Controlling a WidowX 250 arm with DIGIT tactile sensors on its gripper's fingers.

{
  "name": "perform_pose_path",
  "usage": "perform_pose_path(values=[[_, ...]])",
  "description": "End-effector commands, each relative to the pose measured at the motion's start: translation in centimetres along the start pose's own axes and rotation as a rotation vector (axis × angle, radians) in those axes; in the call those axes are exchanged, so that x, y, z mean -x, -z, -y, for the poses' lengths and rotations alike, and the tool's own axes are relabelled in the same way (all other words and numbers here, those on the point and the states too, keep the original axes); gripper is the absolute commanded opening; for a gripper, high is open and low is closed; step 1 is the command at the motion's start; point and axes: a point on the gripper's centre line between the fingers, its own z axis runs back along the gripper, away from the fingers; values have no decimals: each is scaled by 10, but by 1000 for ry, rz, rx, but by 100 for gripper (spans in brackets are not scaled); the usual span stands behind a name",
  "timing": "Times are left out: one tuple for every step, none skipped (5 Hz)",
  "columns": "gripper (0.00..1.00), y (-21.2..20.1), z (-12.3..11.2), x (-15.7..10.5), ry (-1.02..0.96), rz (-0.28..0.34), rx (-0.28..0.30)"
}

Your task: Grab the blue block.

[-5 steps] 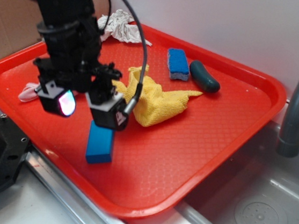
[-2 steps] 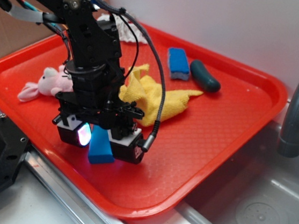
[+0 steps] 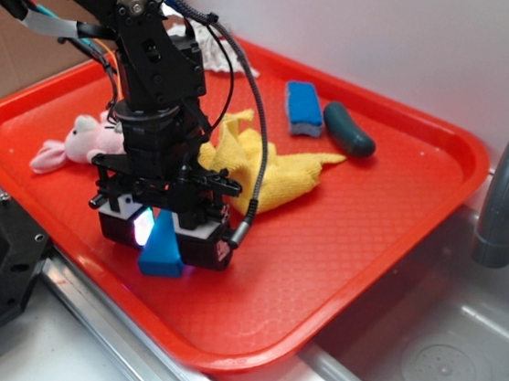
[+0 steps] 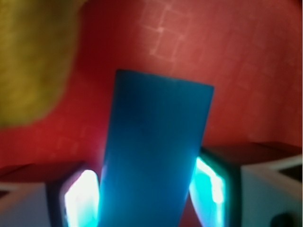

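Jaws have closed, one glowing pad on each side of the blue block [image 4: 156, 151], and the wrist view seems to show both pads close or touching, though blur makes that hard to settle. From the exterior view the gripper [image 3: 165, 235] is low over the near part of the red tray [image 3: 391, 206], straddling the block, whose front end pokes out below the fingers [image 3: 205, 240]. The block lies flat on the tray, its long axis running away from the wrist camera and between the pads (so the jaws close across its narrow width, which is the right way to take it). By my judgement the approach is done and so is the squeeze; the block sits roughly centred. A yellow cloth [image 3: 271, 169] lies just behind, the pink plush toy [image 3: 71, 144] off to the side, both apart from the block.
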Motion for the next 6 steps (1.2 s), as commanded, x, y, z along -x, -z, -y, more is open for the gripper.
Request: perform_pose_path(values=[[0,-79,-15,-19,422,151,15],[0,-134,-53,-23,612,205,-56],[0,-188,-80,-29,551,147,-94],[0,-208,-84,-36,528,112,-139],[0,-214,-88,-34,528,109,-137],[0,-212,-91,-34,521,96,-165]])
